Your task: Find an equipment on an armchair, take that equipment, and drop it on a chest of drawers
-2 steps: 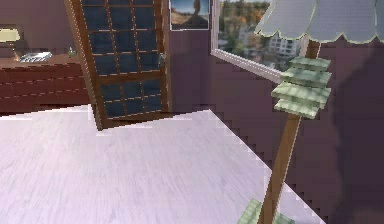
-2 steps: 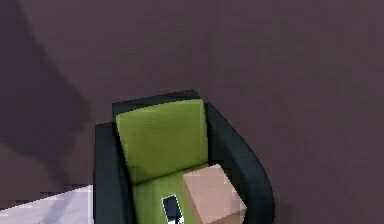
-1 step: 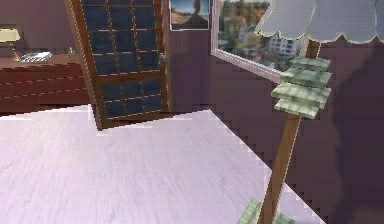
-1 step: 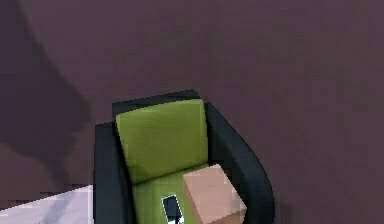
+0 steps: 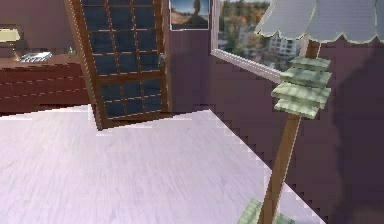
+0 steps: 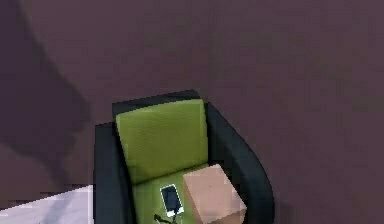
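Risk first: phone-like slab (image 6: 172, 199), prob. the equipment, lay flat on the armchair (image 6: 160, 140) seat, just beside a tan box (image 6: 213, 195). A reach could've nudged the box or grabbed it instead, and a flat thing on a soft cushion looked hard to get under. Floor lamp (image 5: 290, 140) stood close on the forward view's right; a turn could've clipped it. Gripper state: couldn't tell. Box looked shut, contents unknown. Drawers (image 5: 40, 85) sat well apart across the room, fronts shut, a small lamp (image 5: 9, 38) and a pale flat item (image 5: 35, 57) on top, so drop space looked tight.
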Controlling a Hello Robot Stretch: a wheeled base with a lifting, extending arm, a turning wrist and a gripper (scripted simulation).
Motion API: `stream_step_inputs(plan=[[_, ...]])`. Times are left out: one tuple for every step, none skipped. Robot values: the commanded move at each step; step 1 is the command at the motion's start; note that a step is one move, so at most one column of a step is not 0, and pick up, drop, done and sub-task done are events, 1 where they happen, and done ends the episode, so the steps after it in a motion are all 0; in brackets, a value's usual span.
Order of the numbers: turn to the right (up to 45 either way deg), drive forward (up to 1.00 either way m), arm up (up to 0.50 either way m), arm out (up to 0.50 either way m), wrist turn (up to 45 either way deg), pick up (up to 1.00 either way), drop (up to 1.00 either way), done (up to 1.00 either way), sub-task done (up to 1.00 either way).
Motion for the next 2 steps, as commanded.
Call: stream_step_inputs(plan=[[0.0, 0.00, 0.50, 0.00, 0.0, 0.00, 0.00, 0.00, 0.00], [0.0, 0.00, 0.16, 0.00, 0.0, 0.00, 0.00, 0.00, 0.00]])
